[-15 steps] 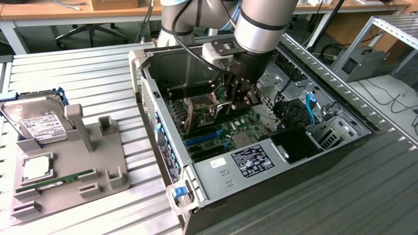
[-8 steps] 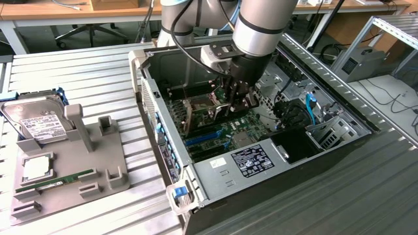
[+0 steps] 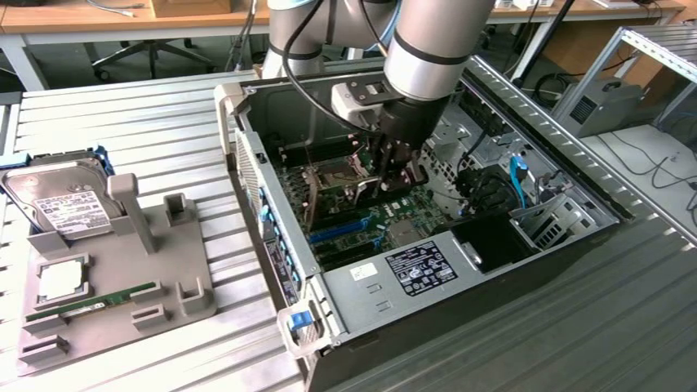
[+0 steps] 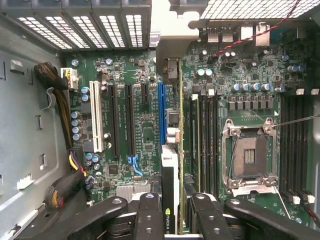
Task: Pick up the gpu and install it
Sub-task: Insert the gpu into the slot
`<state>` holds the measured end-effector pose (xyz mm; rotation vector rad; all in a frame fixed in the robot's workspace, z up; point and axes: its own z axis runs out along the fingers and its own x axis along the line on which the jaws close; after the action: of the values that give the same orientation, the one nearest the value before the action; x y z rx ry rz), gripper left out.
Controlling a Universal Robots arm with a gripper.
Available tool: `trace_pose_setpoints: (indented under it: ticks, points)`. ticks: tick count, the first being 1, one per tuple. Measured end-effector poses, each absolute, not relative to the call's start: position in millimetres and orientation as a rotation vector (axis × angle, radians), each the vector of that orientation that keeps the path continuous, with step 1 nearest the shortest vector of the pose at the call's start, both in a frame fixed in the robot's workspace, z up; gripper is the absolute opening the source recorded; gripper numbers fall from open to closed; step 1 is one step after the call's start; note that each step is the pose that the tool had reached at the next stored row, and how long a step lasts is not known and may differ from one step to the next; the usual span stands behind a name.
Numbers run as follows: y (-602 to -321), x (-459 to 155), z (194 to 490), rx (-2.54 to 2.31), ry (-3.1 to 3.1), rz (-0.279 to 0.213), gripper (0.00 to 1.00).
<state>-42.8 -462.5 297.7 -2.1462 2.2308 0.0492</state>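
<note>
Installation is in hand: the gripper [image 4: 174, 205], jaws partly closed, clamps the gpu [image 4: 170, 165] edge-on above the motherboard [image 4: 145, 130], just beside the blue slot [image 4: 161, 112], near the rear wall of the case [image 4: 30, 125]. Seating likely calls for squaring the card's edge over that slot. Memory slots [image 4: 205, 140] crowd one side; the cable bundle [image 4: 62, 107] lies well apart.

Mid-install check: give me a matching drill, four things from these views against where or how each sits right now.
1 thin black gpu card
2 silver boxy hard drive
3 small green memory stick
4 square metal processor socket

A flat in a long narrow holder on the grey plastic tray
B empty
C beside the tray's tallest post
D clamped in the pincer

Pairs: 1-D, 2-C, 3-A, 4-B
</note>
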Motion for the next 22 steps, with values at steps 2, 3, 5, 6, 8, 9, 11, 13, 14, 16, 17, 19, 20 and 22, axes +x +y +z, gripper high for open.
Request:
trace_pose_setpoints:
  ticks: [2, 3, 5, 6, 8, 9, 11, 13, 14, 16, 17, 19, 20, 22]
  points:
    - [-462.6, -43.8, 295.6, -2.146, 2.231, 0.049, 0.27]
    - [-462.7, -44.4, 294.4, -2.146, 2.231, 0.049, 0.27]
    - [-462.7, -44.7, 293.7, -2.147, 2.231, 0.049, 0.27]
    - [-462.7, -44.7, 293.7, -2.147, 2.231, 0.049, 0.27]
    - [-462.7, -44.8, 293.6, -2.146, 2.231, 0.049, 0.27]
    - [-462.7, -44.8, 293.5, -2.146, 2.231, 0.049, 0.27]
    - [-462.7, -45.0, 293.5, -2.146, 2.231, 0.049, 0.27]
    - [-462.7, -46.0, 293.5, -2.146, 2.231, 0.049, 0.27]
    - [-462.6, -46.6, 293.4, -2.146, 2.231, 0.049, 0.27]
    - [-462.7, -47.7, 293.5, -2.146, 2.231, 0.049, 0.27]
    - [-462.8, -47.8, 293.4, -2.146, 2.231, 0.049, 0.27]
    - [-464.1, -47.8, 293.4, -2.146, 2.231, 0.049, 0.27]
    - [-465.2, -47.8, 293.4, -2.146, 2.231, 0.049, 0.27]
    - [-467.4, -47.9, 293.4, -2.146, 2.231, 0.049, 0.27]
